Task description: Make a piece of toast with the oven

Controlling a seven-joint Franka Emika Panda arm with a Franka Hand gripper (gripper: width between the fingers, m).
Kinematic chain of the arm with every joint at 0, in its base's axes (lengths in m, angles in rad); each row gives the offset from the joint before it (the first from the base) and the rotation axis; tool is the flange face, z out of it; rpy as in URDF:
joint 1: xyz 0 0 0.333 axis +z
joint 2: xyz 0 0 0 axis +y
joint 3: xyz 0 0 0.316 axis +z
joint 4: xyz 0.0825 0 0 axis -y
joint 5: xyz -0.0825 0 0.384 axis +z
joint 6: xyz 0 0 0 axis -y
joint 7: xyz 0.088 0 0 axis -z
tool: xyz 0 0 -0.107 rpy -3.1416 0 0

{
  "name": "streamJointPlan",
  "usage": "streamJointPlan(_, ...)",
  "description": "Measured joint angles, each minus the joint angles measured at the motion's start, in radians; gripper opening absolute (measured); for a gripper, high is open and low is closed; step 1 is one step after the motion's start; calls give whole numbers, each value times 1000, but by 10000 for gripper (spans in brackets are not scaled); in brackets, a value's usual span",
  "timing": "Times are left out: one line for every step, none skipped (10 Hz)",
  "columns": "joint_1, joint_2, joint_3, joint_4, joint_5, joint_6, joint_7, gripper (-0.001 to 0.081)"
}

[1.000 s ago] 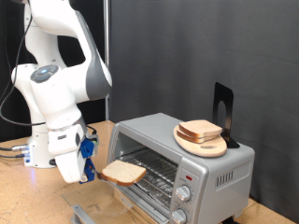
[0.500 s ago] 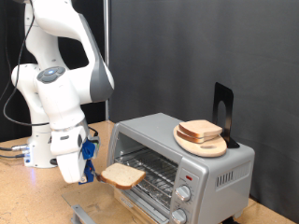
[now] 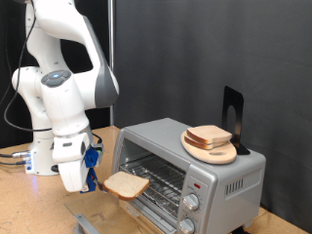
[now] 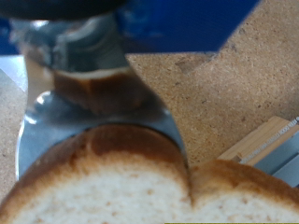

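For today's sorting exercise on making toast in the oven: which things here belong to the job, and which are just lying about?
Part of the job:
- slice of bread, held with a metal utensil in the end effector
- toaster oven, door open

Just lying about:
- round wooden board on the oven
- bread slices on that board
- black stand

White arm bent low, hand [image 3: 95, 181] partly open.

Probably a robotics lab: black curtain backdrop [image 3: 185, 49], a white robot arm [image 3: 58, 88] bolted to a chipboard table [image 3: 19, 200], loose cables [image 3: 10, 156].

Piece of toast [image 4: 121, 182] held with a metal utensil between end effector [image 4: 93, 112] fingers, above speckled countertop [image 4: 224, 84].
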Motion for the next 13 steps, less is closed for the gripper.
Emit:
streamJointPlan(1,-2,1,4,7,-8,0,269)
streamJointPlan(4,-8,3,7,19,-17,0,269)
streamJointPlan(11,-18,6,8,35,-27,0,269)
streamJointPlan(18,-30,9,9,48,-40,0,269)
streamJointPlan(23,-43,14,9,55,-50,0,269)
streamJointPlan(27,-53,18,9,58,-58,4,269)
streamJointPlan(30,-61,24,8,60,-61,13,269)
streamJointPlan(34,-65,30,8,61,-65,23,269)
streamJointPlan(40,-69,33,8,65,-67,31,269)
streamJointPlan(46,-75,39,8,76,-68,35,269)
streamJointPlan(51,-81,45,7,79,-68,44,269)
streamJointPlan(52,-85,54,5,79,-64,51,269)
streamJointPlan(52,-86,59,1,78,-54,52,269)
